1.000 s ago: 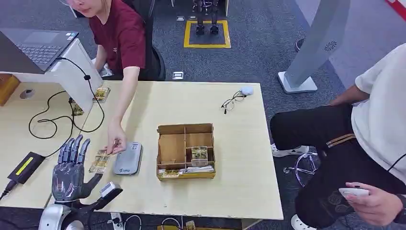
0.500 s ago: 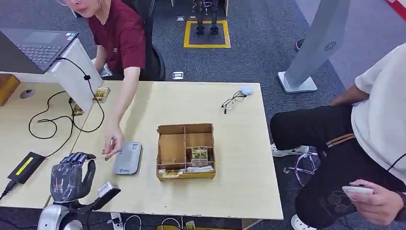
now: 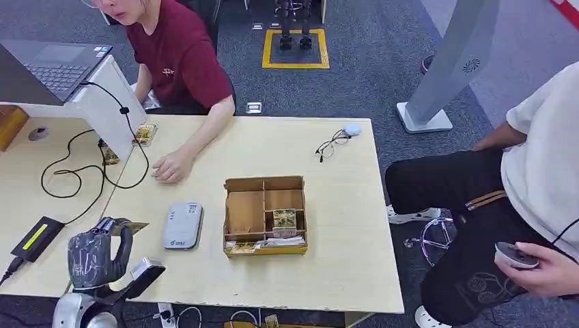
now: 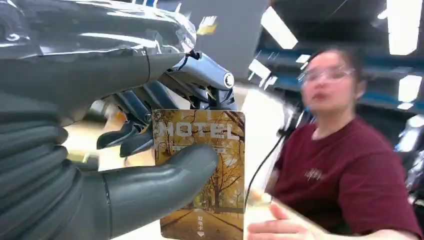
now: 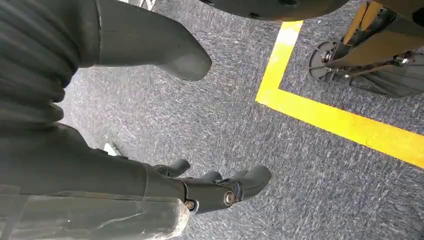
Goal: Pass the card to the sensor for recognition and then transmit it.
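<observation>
The left hand (image 3: 95,253) holds the card (image 3: 134,226) over the surface's (image 3: 341,225) near edge; the sensor (image 3: 183,225) lies just right of it, the divided box (image 3: 265,214) further right, a person's hand (image 3: 172,166) beyond.

Head view looks steeply down from high on the robot over the table (image 3: 328,273). Left wrist view sits tight behind the left hand (image 3: 95,256), facing the seated person (image 4: 345,185) beyond, whom both views share. Right wrist view points down at carpet (image 5: 300,200).
</observation>
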### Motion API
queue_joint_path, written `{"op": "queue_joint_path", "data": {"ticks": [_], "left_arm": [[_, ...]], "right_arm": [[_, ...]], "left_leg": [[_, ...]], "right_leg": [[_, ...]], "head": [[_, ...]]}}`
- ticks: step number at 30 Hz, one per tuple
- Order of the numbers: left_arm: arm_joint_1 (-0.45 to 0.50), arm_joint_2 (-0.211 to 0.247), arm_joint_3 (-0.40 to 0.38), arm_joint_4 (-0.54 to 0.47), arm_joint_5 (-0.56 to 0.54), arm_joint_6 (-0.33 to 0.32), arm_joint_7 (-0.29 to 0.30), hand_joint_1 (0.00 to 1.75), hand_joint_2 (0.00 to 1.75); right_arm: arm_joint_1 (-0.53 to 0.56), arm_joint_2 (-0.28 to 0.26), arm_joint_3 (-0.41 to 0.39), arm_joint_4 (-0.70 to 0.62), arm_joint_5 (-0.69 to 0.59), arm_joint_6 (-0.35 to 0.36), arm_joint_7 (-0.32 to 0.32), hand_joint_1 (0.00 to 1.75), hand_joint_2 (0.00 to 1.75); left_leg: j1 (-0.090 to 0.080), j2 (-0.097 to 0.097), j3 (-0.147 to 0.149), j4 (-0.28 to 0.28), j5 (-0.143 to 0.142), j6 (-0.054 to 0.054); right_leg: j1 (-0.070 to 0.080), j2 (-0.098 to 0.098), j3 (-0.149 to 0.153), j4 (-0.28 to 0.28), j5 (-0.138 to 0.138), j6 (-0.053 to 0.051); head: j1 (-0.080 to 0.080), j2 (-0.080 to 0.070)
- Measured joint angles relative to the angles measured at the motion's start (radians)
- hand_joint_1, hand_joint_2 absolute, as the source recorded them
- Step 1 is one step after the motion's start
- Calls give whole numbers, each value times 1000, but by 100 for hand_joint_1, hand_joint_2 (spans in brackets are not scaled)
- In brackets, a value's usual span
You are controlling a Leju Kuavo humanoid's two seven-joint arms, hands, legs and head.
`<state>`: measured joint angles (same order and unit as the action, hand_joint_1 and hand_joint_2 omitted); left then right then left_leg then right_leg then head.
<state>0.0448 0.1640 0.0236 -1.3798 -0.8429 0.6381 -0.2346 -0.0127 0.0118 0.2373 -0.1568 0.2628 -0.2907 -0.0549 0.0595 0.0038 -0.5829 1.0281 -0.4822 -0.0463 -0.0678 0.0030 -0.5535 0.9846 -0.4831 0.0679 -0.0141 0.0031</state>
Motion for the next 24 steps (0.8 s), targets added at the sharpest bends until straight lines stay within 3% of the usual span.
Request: {"op": "queue_joint_path", "data": {"ticks": [6, 8, 13, 17, 24], "left_arm": [[0, -23, -2, -45, 377, -371, 37, 175, 175], [0, -32, -2, -63, 478, -449, 50, 175, 175], [0, -43, -3, -93, 532, -484, 54, 175, 175], [0, -49, -12, -109, 690, -556, 94, 175, 175], [-27, -50, -87, -113, 748, -556, 170, 175, 175]], "right_arm": [[0, 4, -2, 0, -1, -12, 5, 0, 175], [1, 5, -3, 0, -1, -15, 5, 0, 175], [1, 6, -6, 0, -1, -18, 3, 0, 175], [1, 8, -7, 0, -1, -22, 3, 0, 175], [1, 12, -9, 0, -1, -32, 9, 0, 175]], "left_leg": [[0, 0, 0, 0, 0, 0], [0, 0, 0, 0, 0, 0], [0, 0, 0, 0, 0, 0], [0, 0, 0, 0, 0, 0], [0, 0, 0, 0, 0, 0]], "right_leg": [[0, 0, 0, 0, 0, 0], [0, 0, 0, 0, 0, 0], [0, 0, 0, 0, 0, 0], [0, 0, 0, 0, 0, 0], [0, 0, 0, 0, 0, 0]], "head": [[0, 0], [0, 0], [-1, 0], [0, 0], [0, 0]]}}
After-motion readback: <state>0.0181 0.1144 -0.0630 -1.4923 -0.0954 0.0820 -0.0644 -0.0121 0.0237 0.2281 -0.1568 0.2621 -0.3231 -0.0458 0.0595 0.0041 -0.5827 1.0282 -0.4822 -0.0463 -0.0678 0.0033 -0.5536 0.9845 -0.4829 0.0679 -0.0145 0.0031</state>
